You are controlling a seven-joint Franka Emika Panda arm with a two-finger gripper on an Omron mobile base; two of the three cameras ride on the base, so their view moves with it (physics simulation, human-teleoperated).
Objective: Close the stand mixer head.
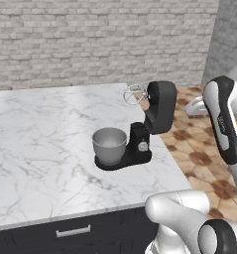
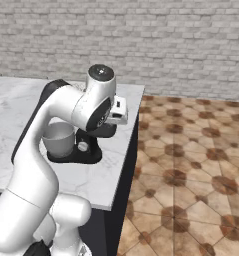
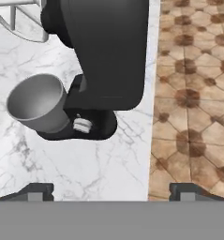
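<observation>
Hand view: one stand mixer head (image 3: 108, 51) tilted up, one grey bowl (image 3: 36, 103), hand (image 3: 111, 190) spread open.

Left base view: behind the arm (image 1: 221, 124) on its left, high, facing forward and down across the counter (image 1: 40, 149); mixer (image 1: 135, 126) at mid distance, brick wall (image 1: 90, 39) beyond.
Right base view: behind the arm on its right, high, facing forward and down; arm in the near foreground, covering part of the mixer (image 2: 76, 145); tiled floor (image 2: 191, 165) to the right.
Hand view: on the hand, looking down at the mixer head (image 3: 108, 51) from close by; claw (image 3: 111, 191) tips at the bottom edge.
Shared: mixer, bowl (image 1: 109, 145), counter edge and floor, in all three.
</observation>
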